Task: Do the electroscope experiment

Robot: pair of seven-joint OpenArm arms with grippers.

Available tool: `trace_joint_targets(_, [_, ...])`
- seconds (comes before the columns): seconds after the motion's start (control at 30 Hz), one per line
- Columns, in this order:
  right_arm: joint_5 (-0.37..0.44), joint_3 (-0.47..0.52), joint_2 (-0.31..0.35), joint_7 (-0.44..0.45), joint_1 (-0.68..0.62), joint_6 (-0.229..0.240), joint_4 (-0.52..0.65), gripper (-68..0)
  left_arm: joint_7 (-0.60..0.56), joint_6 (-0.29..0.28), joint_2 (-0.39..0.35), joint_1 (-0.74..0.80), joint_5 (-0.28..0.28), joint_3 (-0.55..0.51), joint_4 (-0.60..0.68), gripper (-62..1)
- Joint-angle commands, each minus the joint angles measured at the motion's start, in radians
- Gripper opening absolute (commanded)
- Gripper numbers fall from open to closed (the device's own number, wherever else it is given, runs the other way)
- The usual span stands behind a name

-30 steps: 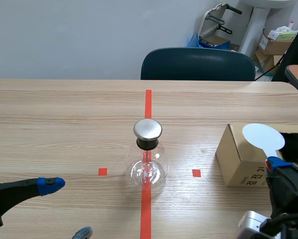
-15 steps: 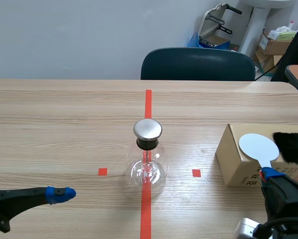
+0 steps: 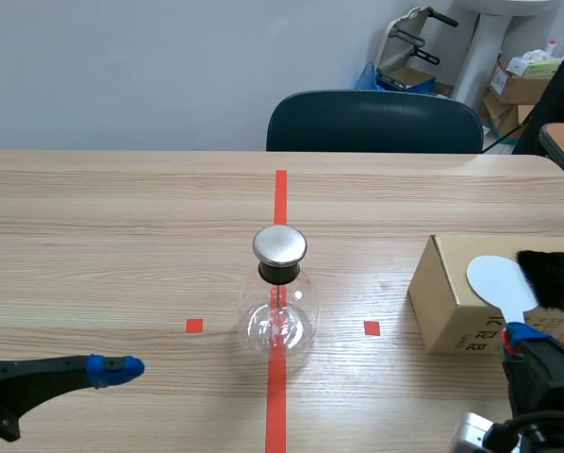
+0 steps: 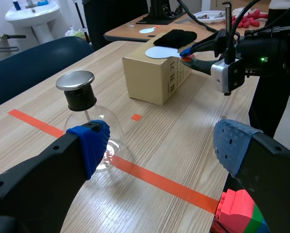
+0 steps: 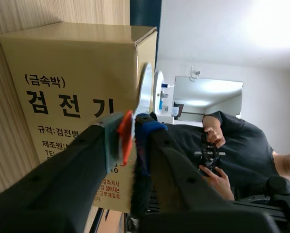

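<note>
Nearest the robot, the left jaws are hanging fairly high over the counter (image 3: pixel 122 236), spread wide and holding nothing. After drifting inward a second ago, they are now keeping still, well apart from the flask. On the other side, the right jaws are opening to let go of the orange-red handle (image 5: pixel 125 138) of a white disc paddle (image 3: pixel 502 280). The disc was dipping toward the top of the cardboard box (image 3: pixel 452 302) and is now keeping still near the black fur pad (image 3: pixel 554 278) lying there, with its edge just beside the fur. This is looking like the paddle being put down on the box. Farther out, the electroscope (image 3: pixel 280 302) is standing untouched on the red tape line at mid-counter, its metal cap (image 3: pixel 280 244) still waiting for the charged disc.
</note>
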Motion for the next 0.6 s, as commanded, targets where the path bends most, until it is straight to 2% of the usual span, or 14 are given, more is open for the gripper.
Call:
trace_joint_targets(0.0, [0.000, 0.002, 0.000, -0.004, 0.006, -0.058, 0.006, -40.1, -0.018, -0.002, 0.005, 0.000, 0.004, -0.003, 0.016, -14.2])
trace_joint_targets(0.2, [-0.026, 0.002, 0.000, -0.004, 0.006, -0.058, 0.006, -1.1, -0.018, -0.002, 0.005, 0.000, 0.008, -0.003, 0.016, -14.2])
trace_joint_targets(0.23, [-0.026, 0.002, 0.000, -0.004, 0.006, -0.058, 0.006, 0.4, -0.017, -0.002, 0.005, 0.000, 0.008, -0.003, 0.016, -14.2])
trace_joint_targets(0.57, [-0.027, 0.002, 0.000, -0.004, 0.007, -0.058, 0.006, 0.4, -0.011, -0.001, 0.004, 0.000, 0.008, -0.003, 0.016, -14.2])
